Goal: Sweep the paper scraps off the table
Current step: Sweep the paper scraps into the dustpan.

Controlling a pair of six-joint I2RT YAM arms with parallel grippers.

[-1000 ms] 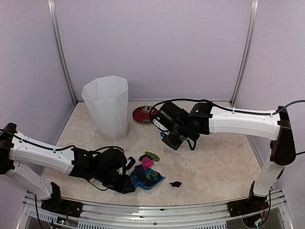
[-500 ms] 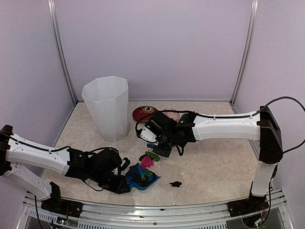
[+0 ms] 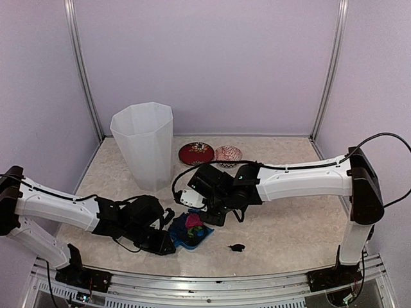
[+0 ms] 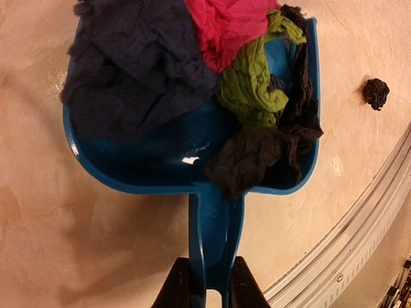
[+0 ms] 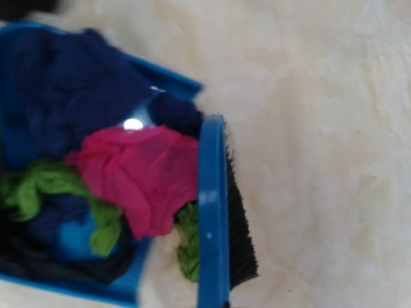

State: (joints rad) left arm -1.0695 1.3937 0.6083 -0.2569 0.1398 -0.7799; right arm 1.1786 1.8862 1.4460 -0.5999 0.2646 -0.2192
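The dustpan [image 4: 141, 157] lies flat on the tabletop [image 4: 64, 256], its handle pinched in the left end effector [image 4: 207, 292]. The right end effector [image 3: 207, 206], shut on the brush [image 5: 212, 218], sets the bristles at the pan mouth, likely to pen the scraps [image 4: 225, 38] inside. One black scrap [image 4: 376, 93] lies apart on the tabletop.

White arms [image 3: 302, 179], black joints [image 3: 364, 199]
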